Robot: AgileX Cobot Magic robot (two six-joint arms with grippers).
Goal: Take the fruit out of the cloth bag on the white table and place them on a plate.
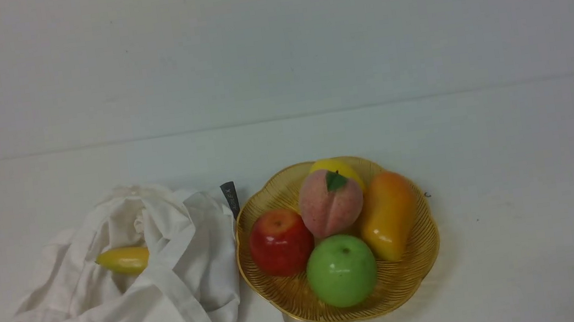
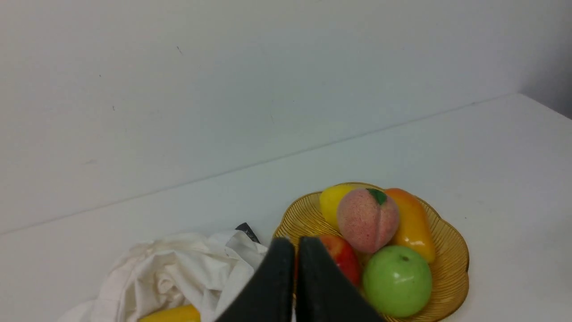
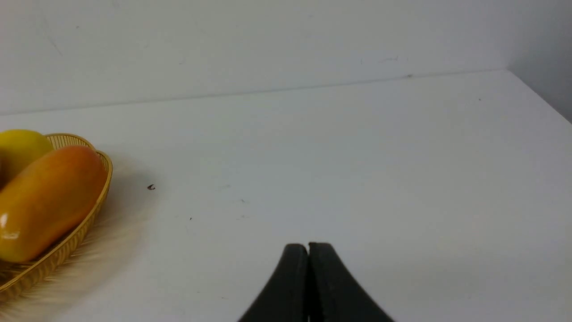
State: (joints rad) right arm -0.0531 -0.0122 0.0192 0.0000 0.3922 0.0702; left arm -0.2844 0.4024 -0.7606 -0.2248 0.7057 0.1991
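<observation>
The fuzzy pink peach (image 1: 330, 203) with a green leaf lies in the golden-amber plate (image 1: 421, 254), also seen in the left wrist view (image 2: 366, 219). The smaller yellow tapered fruit (image 1: 123, 259) lies in the open mouth of the white cloth bag (image 1: 169, 276), left of the plate; its end shows in the left wrist view (image 2: 174, 314). My left gripper (image 2: 296, 241) is shut and empty, held high, well back from the bag and plate. My right gripper (image 3: 308, 246) is shut and empty over bare white table (image 3: 357, 156), right of the plate.
The plate also holds a red apple (image 1: 280, 241), a green apple (image 1: 341, 270), an orange mango (image 1: 387, 214) and a yellow fruit (image 1: 336, 167) behind the peach. The bag's dark grey label tab (image 1: 229, 197) stands by the plate's rim. A wall runs behind the table.
</observation>
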